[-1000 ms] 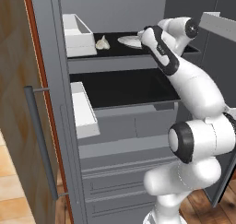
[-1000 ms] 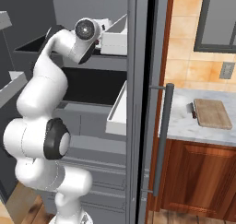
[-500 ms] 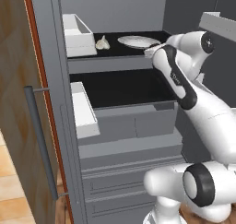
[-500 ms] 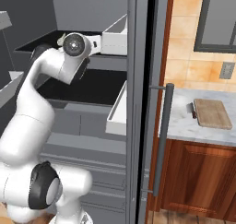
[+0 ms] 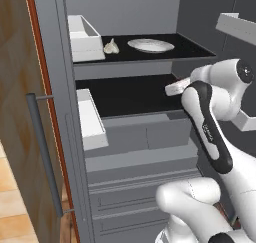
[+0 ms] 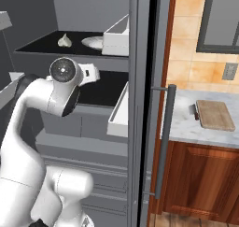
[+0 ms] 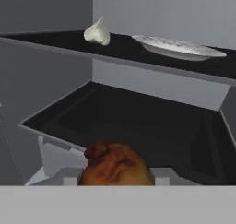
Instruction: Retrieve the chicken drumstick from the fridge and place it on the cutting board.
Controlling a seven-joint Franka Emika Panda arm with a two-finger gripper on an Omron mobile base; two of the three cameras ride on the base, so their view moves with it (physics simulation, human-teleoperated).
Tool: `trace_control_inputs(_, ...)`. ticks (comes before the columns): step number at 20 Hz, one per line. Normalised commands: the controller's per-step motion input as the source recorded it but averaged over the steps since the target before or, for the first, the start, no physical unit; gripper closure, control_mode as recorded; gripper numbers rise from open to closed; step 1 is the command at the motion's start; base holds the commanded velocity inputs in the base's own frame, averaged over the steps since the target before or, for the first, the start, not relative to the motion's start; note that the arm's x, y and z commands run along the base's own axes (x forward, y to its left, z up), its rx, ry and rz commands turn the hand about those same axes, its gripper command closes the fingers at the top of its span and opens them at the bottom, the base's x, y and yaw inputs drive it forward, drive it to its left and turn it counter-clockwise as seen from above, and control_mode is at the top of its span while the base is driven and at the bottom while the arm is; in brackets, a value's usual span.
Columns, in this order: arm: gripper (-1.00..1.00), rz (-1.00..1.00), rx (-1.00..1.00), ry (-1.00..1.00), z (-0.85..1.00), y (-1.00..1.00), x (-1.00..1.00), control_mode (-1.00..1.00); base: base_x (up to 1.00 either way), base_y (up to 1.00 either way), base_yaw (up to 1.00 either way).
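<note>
the chicken drumstick [image 7: 116, 167] is sitting right at the claw [image 7: 115, 180], down at the bottom of the hand view, so the claw is squeezing it. the arm is reaching into the open fridge [image 5: 150, 137]. the cutting board [image 6: 215, 115] is lying on the counter [image 6: 184, 128], far off.

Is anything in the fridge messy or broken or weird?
Nothing is spilled, broken or tipped. The garlic bulb and the plate sit neatly on the top shelf of the fridge. The only unusual sight is the chicken drumstick off the shelves, right at the pincer in the hand view.
</note>
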Motion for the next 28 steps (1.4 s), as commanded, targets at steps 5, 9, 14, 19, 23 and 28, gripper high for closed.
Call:
trace_control_inputs(5,1.0,0.02,-0.03,0.09,-0.39,0.05,-1.0,-1.0,0.0,0.0,0.0)
trace_control_inputs(9,1.0,0.0,-0.02,-0.02,-0.02,0.0,-0.37,-1.0,0.0,0.0,0.0)
trace_control_inputs(14,1.0,0.0,0.0,0.03,-0.06,0.0,-0.14,1.0,-0.6,-0.07,0.0)
trace_control_inputs(19,1.0,0.0,0.0,0.0,0.0,0.0,0.0,1.0,-1.0,-0.41,-0.04)
trace_control_inputs(23,1.0,0.0,0.0,0.0,0.0,0.0,0.0,1.0,-0.38,-0.93,-0.31)
trace_control_inputs(28,1.0,0.0,0.0,0.0,0.0,0.0,0.0,1.0,0.33,-1.0,-0.36)
